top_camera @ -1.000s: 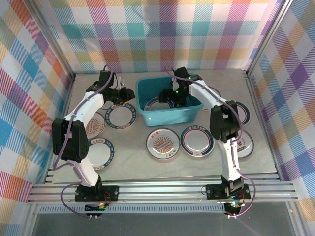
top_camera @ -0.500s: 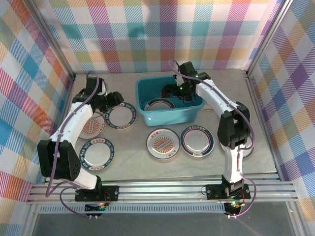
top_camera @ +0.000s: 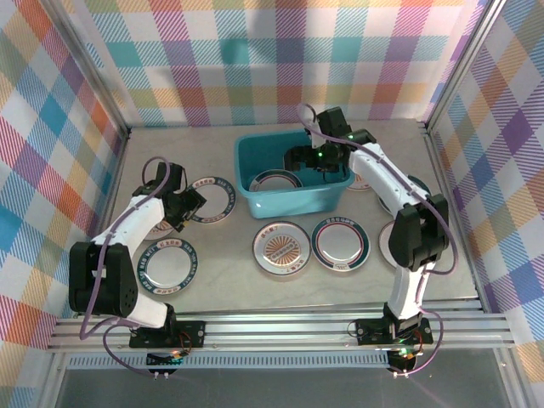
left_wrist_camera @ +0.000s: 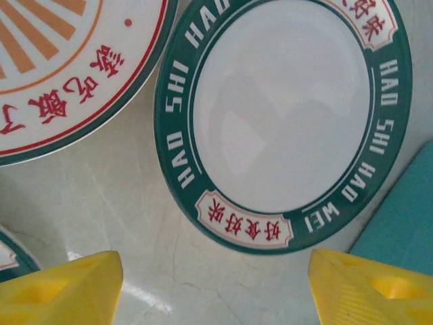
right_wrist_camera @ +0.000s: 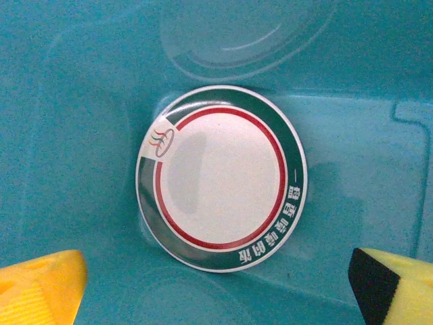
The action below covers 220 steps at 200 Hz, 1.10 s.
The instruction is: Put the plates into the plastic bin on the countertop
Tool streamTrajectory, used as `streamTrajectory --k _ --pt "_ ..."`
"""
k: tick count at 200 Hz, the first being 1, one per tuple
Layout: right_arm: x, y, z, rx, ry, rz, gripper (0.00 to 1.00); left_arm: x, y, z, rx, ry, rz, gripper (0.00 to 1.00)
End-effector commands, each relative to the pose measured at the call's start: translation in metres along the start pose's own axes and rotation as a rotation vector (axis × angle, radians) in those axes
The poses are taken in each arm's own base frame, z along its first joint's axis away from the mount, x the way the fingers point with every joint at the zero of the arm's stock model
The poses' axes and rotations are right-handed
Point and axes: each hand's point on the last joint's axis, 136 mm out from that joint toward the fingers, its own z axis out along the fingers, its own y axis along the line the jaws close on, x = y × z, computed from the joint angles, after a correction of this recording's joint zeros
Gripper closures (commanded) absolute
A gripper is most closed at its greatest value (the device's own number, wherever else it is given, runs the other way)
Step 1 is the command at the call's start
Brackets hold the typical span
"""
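The teal plastic bin (top_camera: pixel 289 177) stands at the back middle of the countertop (top_camera: pixel 229 272). One red-ringed plate (right_wrist_camera: pixel 220 177) lies on its floor, below my open right gripper (right_wrist_camera: pixel 216 291), which hovers over the bin (top_camera: pixel 310 158) with nothing between its fingers. My left gripper (top_camera: pixel 189 202) is open low over bare countertop (left_wrist_camera: pixel 216 291), just short of a teal-rimmed plate (left_wrist_camera: pixel 284 122) left of the bin. An orange-patterned plate (left_wrist_camera: pixel 54 68) lies beside it. More plates (top_camera: pixel 285 249) (top_camera: pixel 340 241) (top_camera: pixel 167 265) lie flat in front.
Further plates lie on the right (top_camera: pixel 421 191), partly under the right arm, and one (top_camera: pixel 364 180) sits just right of the bin's right end. A corner of the bin (left_wrist_camera: pixel 406 217) is close to my left gripper's right finger. Plaid walls enclose three sides; a metal rail (top_camera: pixel 272 327) runs along the front.
My left gripper has opened wider and drawn back toward the near left, away from the bin. The right gripper has shifted toward the bin's back, staying open above the plate inside.
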Motion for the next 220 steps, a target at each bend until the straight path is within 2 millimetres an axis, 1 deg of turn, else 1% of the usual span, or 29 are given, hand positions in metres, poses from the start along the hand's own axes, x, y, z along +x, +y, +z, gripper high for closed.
streamTrajectory --k 1,38,64,112,148,165,181,192,220 --pt "-0.006 0.004 -0.013 0.003 -0.059 -0.037 0.01 -0.002 0.004 0.019 -0.027 -0.002 -0.065 0.27" --pt "-0.007 0.003 -0.017 0.013 -0.072 -0.039 0.01 -0.003 0.0 0.039 -0.028 0.019 -0.066 0.27" --pt "-0.009 0.004 -0.015 0.008 -0.072 -0.034 0.0 -0.004 -0.003 0.053 -0.021 0.036 -0.056 0.28" --pt "-0.01 0.003 -0.009 0.009 -0.06 -0.025 0.0 -0.001 -0.001 0.068 -0.023 0.051 -0.043 0.32" --pt "-0.011 0.002 -0.004 0.014 -0.048 -0.015 0.0 0.0 0.001 0.076 -0.023 0.062 -0.031 0.41" --pt "-0.011 0.002 -0.001 0.011 -0.043 -0.013 0.0 0.0 0.004 0.077 -0.033 0.059 -0.028 0.46" --pt "-0.012 0.004 -0.001 -0.001 -0.041 -0.015 0.0 0.001 0.009 0.077 -0.045 0.053 -0.027 0.48" --pt "-0.013 0.007 -0.001 -0.015 -0.043 -0.017 0.0 0.002 0.011 0.078 -0.045 0.051 -0.027 0.51" --pt "-0.016 0.011 0.0 -0.035 -0.046 -0.016 0.0 0.004 0.013 0.079 -0.048 0.054 -0.026 0.64"
